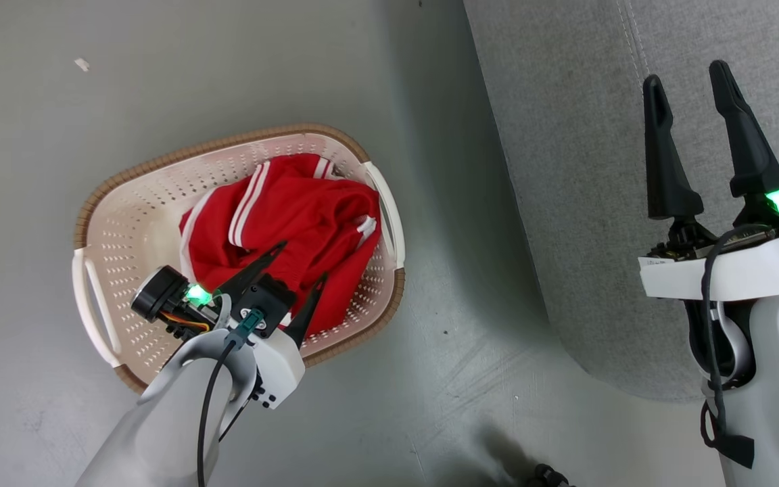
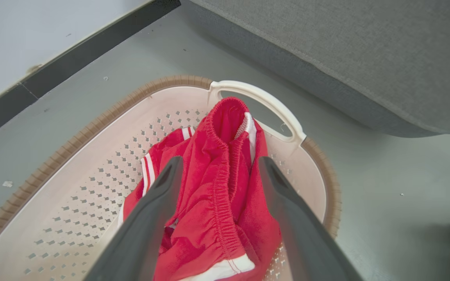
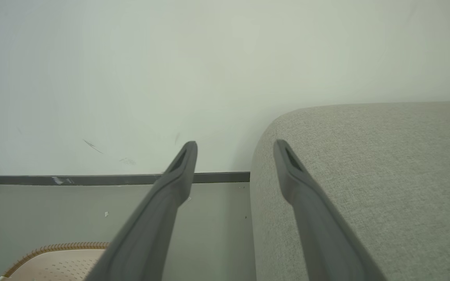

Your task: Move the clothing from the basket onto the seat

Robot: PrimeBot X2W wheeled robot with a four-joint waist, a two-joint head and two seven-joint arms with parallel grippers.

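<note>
The red clothing (image 1: 295,216) with white stripes lies bunched in the cream perforated basket (image 1: 132,223) on the floor. My left gripper (image 1: 303,262) hangs open over the basket's near side, its dark fingers straddling the red fabric without closing on it. In the left wrist view the clothing (image 2: 225,187) rises as a gathered elastic fold between the open left gripper (image 2: 219,164), inside the basket (image 2: 92,156). The grey seat (image 1: 579,169) stands to the right of the basket. My right gripper (image 1: 687,74) stands open and empty above the seat (image 3: 365,175); the right gripper (image 3: 234,146) points toward the wall.
Grey floor (image 1: 443,338) separates basket and seat. A pale wall (image 3: 170,78) with a dark baseboard (image 3: 92,179) runs behind both. A small white scrap (image 1: 82,64) lies on the floor at far left. Something dark (image 1: 545,473) sits at the bottom edge.
</note>
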